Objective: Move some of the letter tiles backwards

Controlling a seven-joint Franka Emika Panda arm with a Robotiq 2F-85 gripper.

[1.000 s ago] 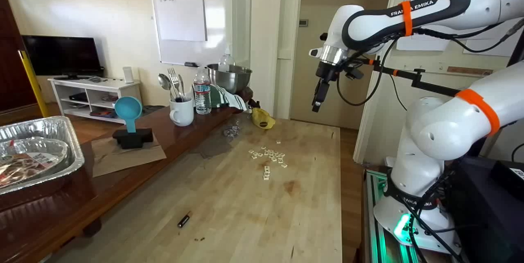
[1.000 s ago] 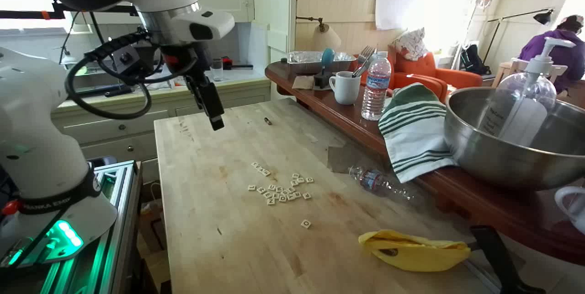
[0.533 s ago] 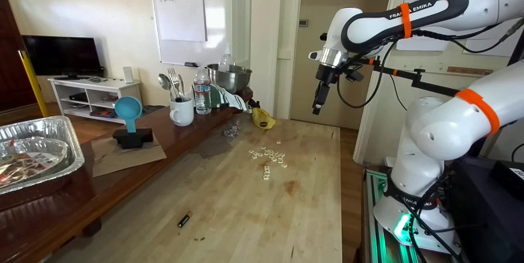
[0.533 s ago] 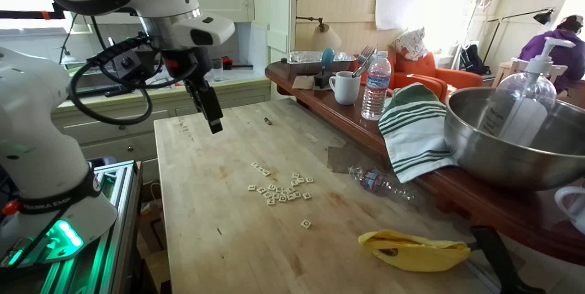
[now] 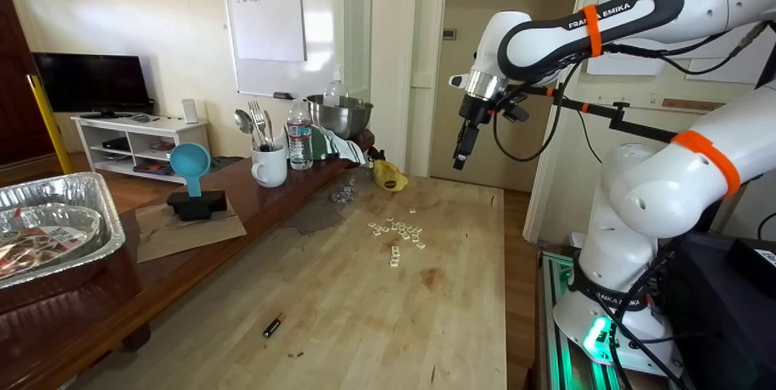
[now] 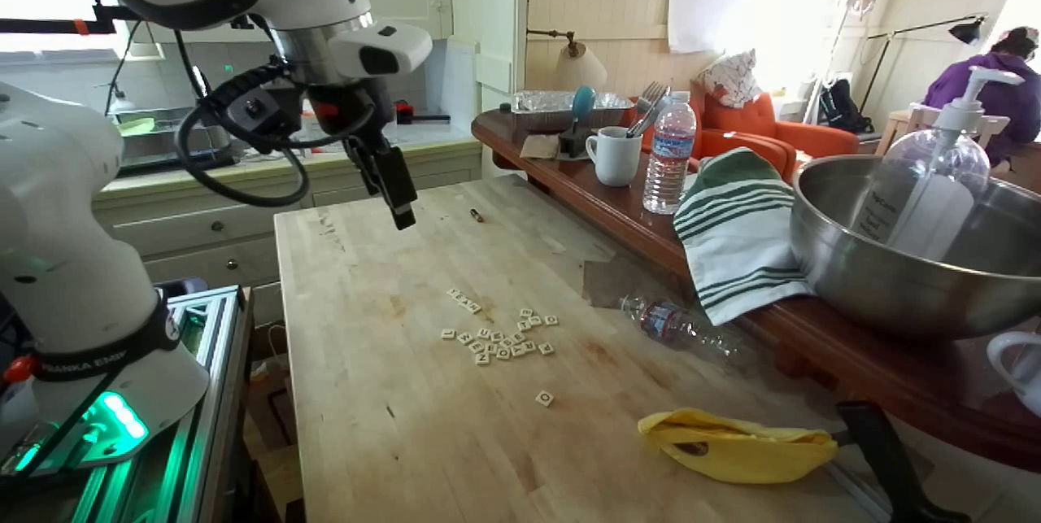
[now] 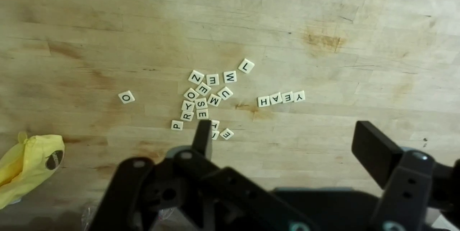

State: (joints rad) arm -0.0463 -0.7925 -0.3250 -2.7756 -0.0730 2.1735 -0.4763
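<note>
Cream letter tiles point(image 7: 201, 104): they lie flat on the wooden table point(image 5: 339, 317), most of them in one loose cluster, where some are touching or nearly touching.
Row of YEAH point(image 7: 275, 98): four of the tiles form one line just beside the cluster; in the wrist view, their letters appear upside down.
Tile O point(image 7: 126, 97): it lies alone, apart from the cluster, on the side opposite to the row.
Gripper point(image 7: 283, 130): it hangs above the table, tilted in both exterior views. Its jaws are spread wide apart, and it has hold of nothing.
Fingers point(image 7: 375, 152): in the wrist view, one of them hides a part of two tiles at the edge of the cluster.
Yellow banana-shaped thing point(image 6: 740, 450): it rests on the table; the tile O is the nearest tile to it.
Battery point(image 5: 273, 326): it is dark with a copper-coloured end, and it lies on the table, well apart from the tiles.
Brown counter point(image 5: 145, 281): it runs along one side of the table. On it are a white mug point(image 5: 270, 168) with cutlery point(image 5: 244, 121) inside, an upright water bottle point(image 5: 300, 142) just beside the mug, and a blue scoop point(image 5: 190, 161) on a black base point(image 5: 197, 205).
Steel bowl point(image 6: 886, 287): it is on the same counter and contains a pump bottle point(image 6: 919, 206).
</note>
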